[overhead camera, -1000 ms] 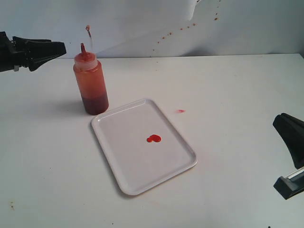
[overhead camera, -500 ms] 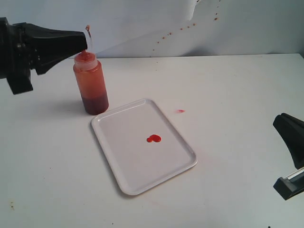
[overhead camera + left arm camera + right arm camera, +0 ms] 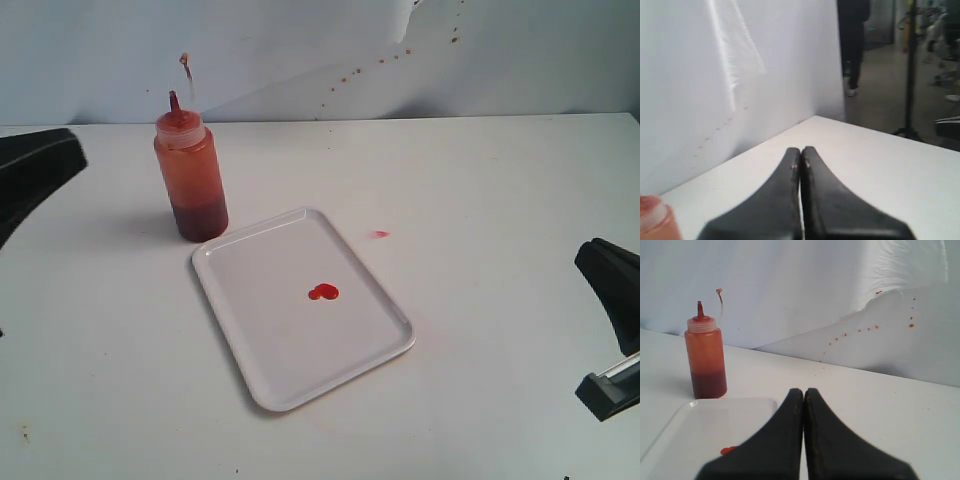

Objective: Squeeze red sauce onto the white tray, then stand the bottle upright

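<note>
— How many things sit on the white desk (image 3: pixel 480 190)?

— One tall translucent orange-red plastic squeeze bottle (image 3: pixel 190 180) with a pointed red nozzle, and one flat rectangular white tray (image 3: pixel 270 350) of plastic. One glossy double blob of red sauce (image 3: pixel 323 292) lies near the tray's middle. One tiny pinkish speck (image 3: pixel 379 234) lies on the desk beside the tray.

— And the grippers?

— Two. The left gripper (image 3: pixel 800 150) has its black fingers pressed together, and so has the right gripper (image 3: pixel 804 391).

— Where is the bottle from them?

— It stands upright on the left gripper's side, apart from it, just beside the tray's corner. The tray lies between both grippers, and the bottle is beyond it from the right gripper.
</note>
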`<state>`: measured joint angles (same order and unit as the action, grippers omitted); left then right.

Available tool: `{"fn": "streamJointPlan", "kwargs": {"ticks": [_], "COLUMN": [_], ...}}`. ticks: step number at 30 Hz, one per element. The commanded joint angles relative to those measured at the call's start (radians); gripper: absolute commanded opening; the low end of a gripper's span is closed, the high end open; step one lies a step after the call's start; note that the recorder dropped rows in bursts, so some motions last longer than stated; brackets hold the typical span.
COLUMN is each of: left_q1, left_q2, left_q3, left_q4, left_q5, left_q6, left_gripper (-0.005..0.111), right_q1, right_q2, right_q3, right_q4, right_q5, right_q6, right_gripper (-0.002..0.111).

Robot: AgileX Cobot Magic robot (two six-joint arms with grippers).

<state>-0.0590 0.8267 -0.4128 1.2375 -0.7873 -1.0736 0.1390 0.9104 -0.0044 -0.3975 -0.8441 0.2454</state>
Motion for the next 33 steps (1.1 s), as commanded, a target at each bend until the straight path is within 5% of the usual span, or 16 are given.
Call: {"fn": "streamJointPlan", "kwargs": {"ticks": [1, 12, 27, 33], "left_q1": [-0.003, -0.003, -0.003, 0.017], "left_q2": [-0.159, -0.378, -0.414, -0.501], "left_q3": [0.046, 0.048, 0.048, 0.057], "left_q4": [-0.02, -0.018, -0.016, -0.016], "left_q5": [0.143, 0.132, 0.139, 0.146], "left_q6": [0.002, 0.005, 0.038, -0.068], "left_gripper": [0.0, 0.0, 0.0, 0.0], "right_q1": [-0.001, -0.001, -0.001, -0.001], "right_q2": [-0.006, -0.006, -0.006, -0.006], "right_q3": [0.004, 0.004, 0.004, 0.004], "right_q4": [0.005, 0.005, 0.001, 0.001], "right_q5": [-0.009, -0.009, -0.009, -0.009], "right_q6": [-0.007, -0.007, -0.007, -0.007], "right_gripper": [0.0, 0.0, 0.0, 0.0]}}
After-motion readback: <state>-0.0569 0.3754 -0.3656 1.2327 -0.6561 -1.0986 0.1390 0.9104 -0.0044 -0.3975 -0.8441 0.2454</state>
